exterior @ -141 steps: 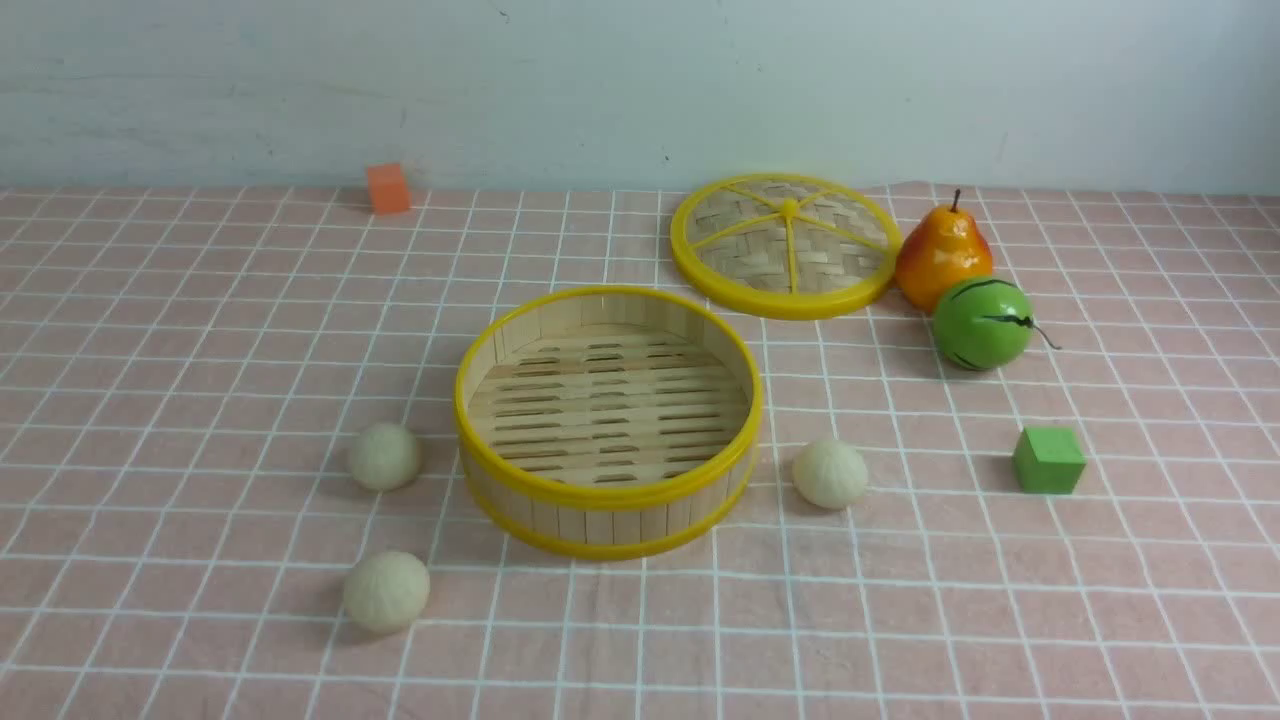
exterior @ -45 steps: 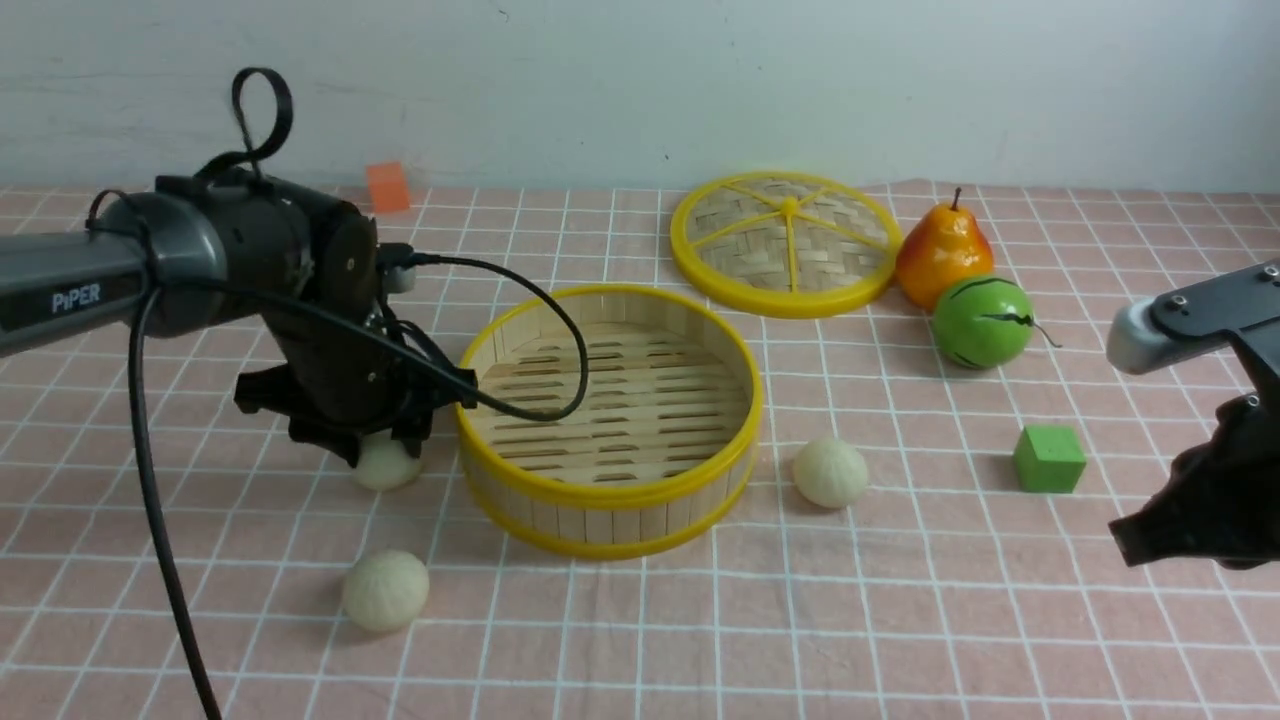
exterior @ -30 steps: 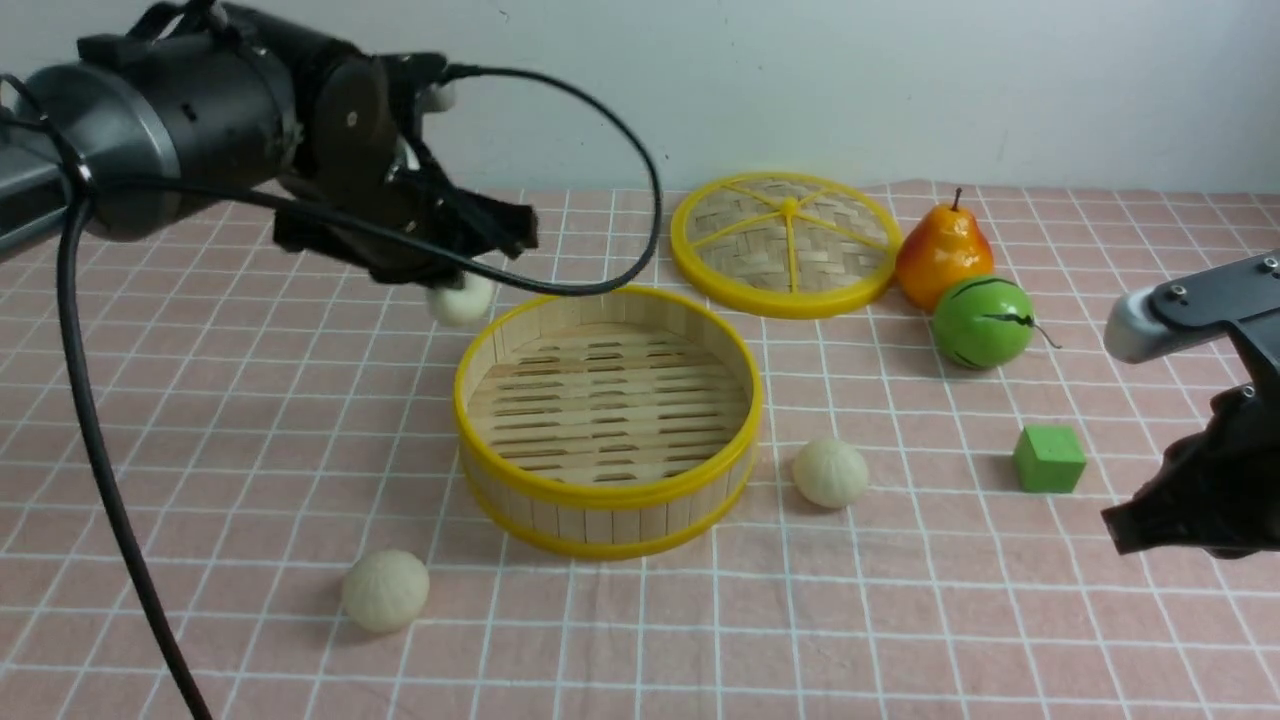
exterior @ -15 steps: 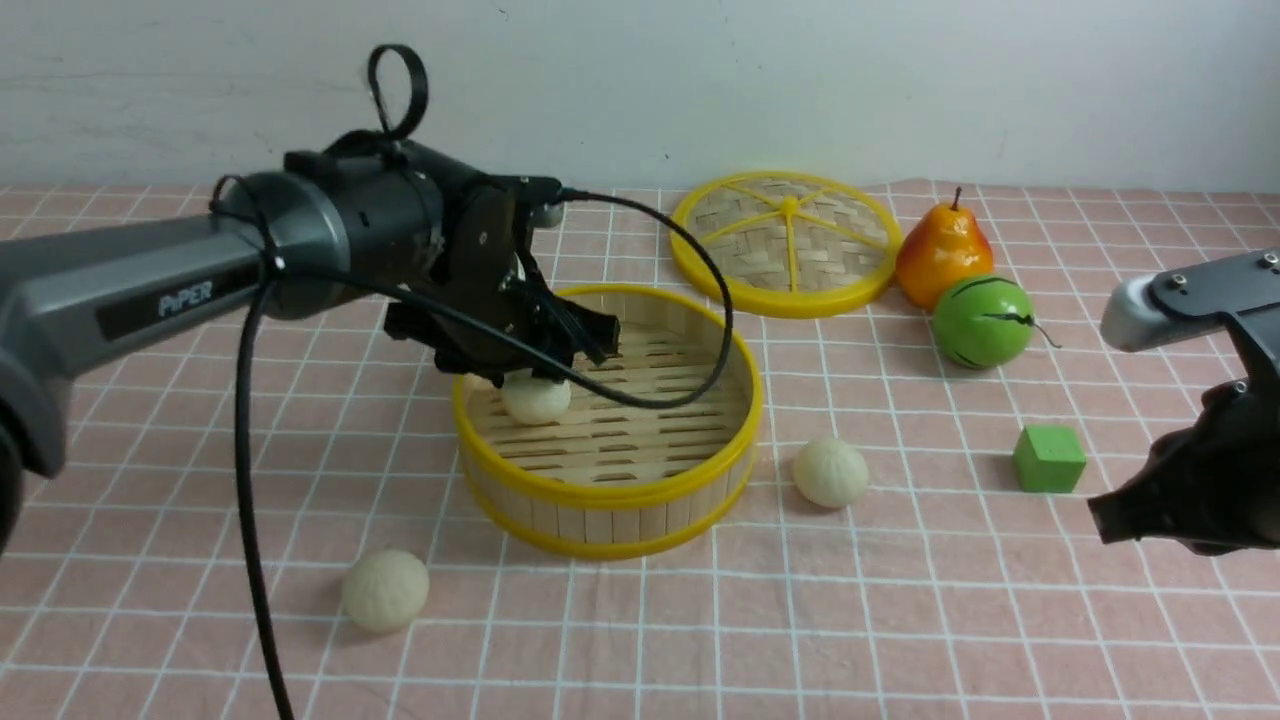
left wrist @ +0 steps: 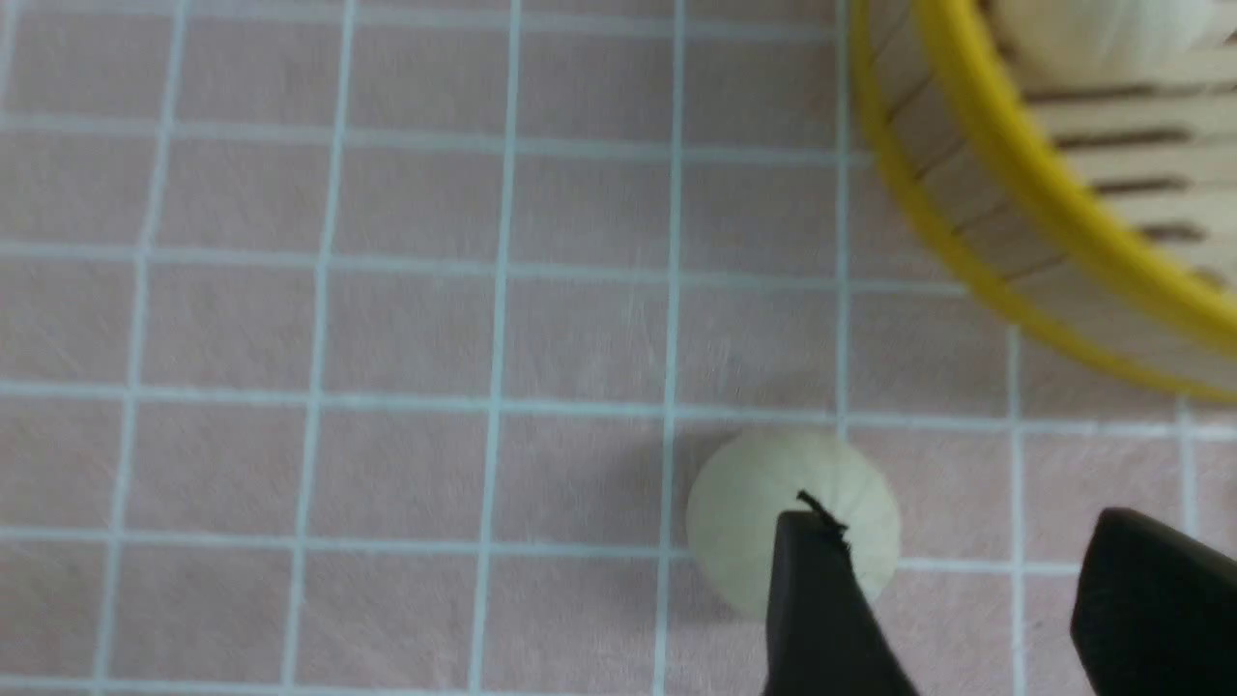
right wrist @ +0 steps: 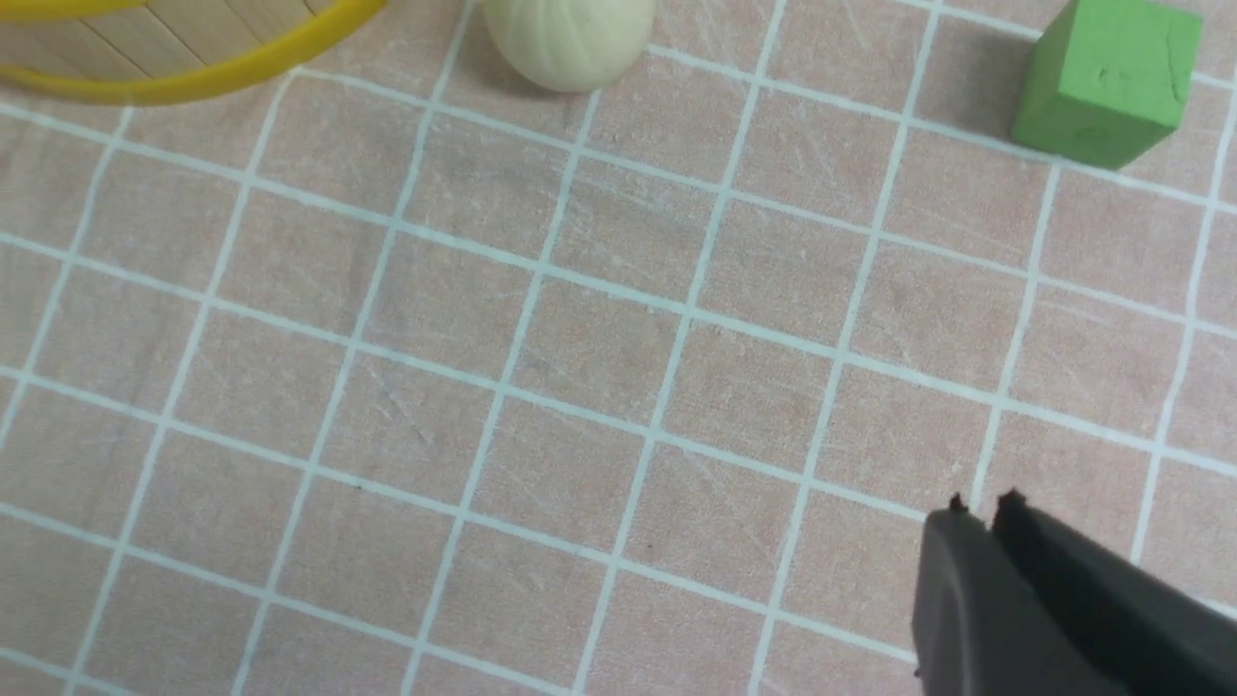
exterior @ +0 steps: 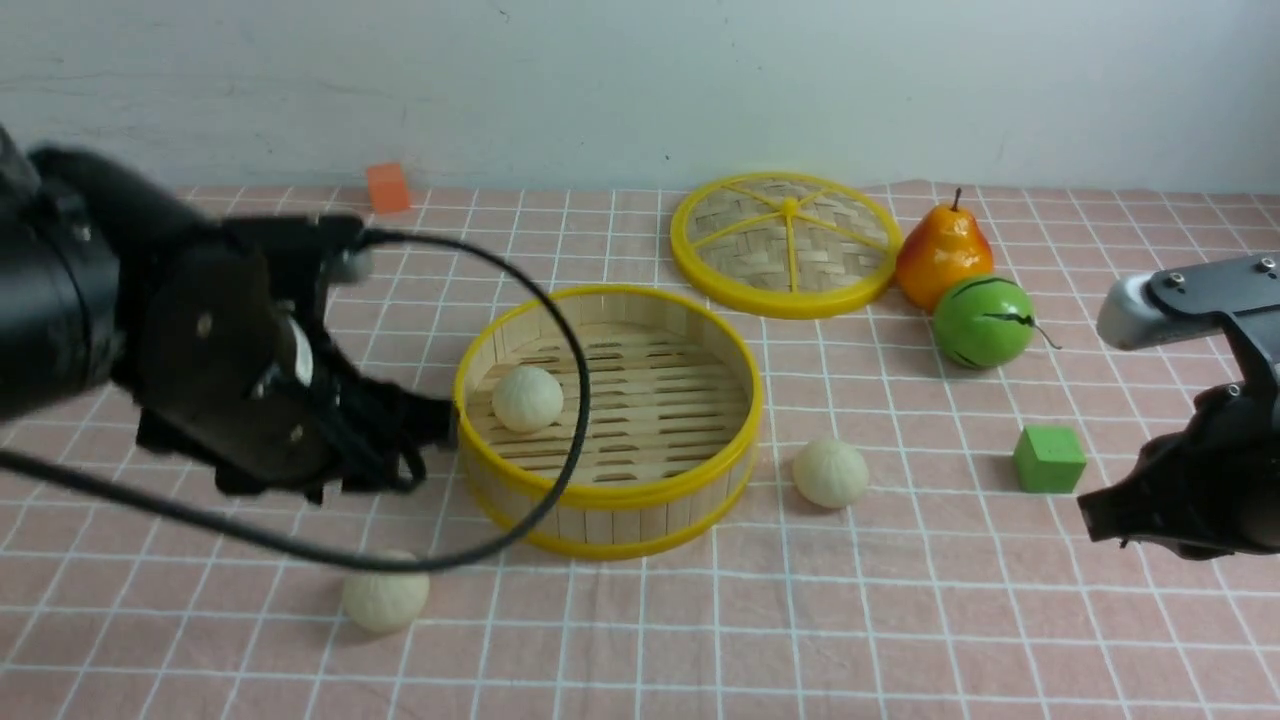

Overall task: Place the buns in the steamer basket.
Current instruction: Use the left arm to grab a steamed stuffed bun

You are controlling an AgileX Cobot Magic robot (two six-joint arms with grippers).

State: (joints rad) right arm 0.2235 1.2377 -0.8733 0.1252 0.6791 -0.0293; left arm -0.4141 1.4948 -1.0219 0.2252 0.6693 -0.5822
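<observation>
The steamer basket (exterior: 610,492) stands mid-table with one bun (exterior: 527,398) lying on its slatted floor at the left. A second bun (exterior: 385,600) lies on the cloth in front of the basket's left side, and a third (exterior: 830,472) lies just right of the basket. My left gripper (exterior: 370,480) is open and empty, hovering left of the basket above the front-left bun. In the left wrist view one finger (left wrist: 821,599) overlaps that bun (left wrist: 754,503), with the gripper (left wrist: 957,551) beside the basket rim (left wrist: 1044,222). My right gripper (exterior: 1100,520) is shut and empty, with the third bun (right wrist: 570,39) far from its tips (right wrist: 981,507).
A flat woven lid (exterior: 787,243) lies behind the basket. A pear (exterior: 942,255) and a green striped melon (exterior: 982,322) sit at the back right. A green cube (exterior: 1048,460) lies near my right gripper, and an orange cube (exterior: 388,187) sits by the wall.
My left gripper carried a bun from the cloth into the basket, let it go there, and has moved back out to the left front above the front-left bun. The right arm moved as well.
</observation>
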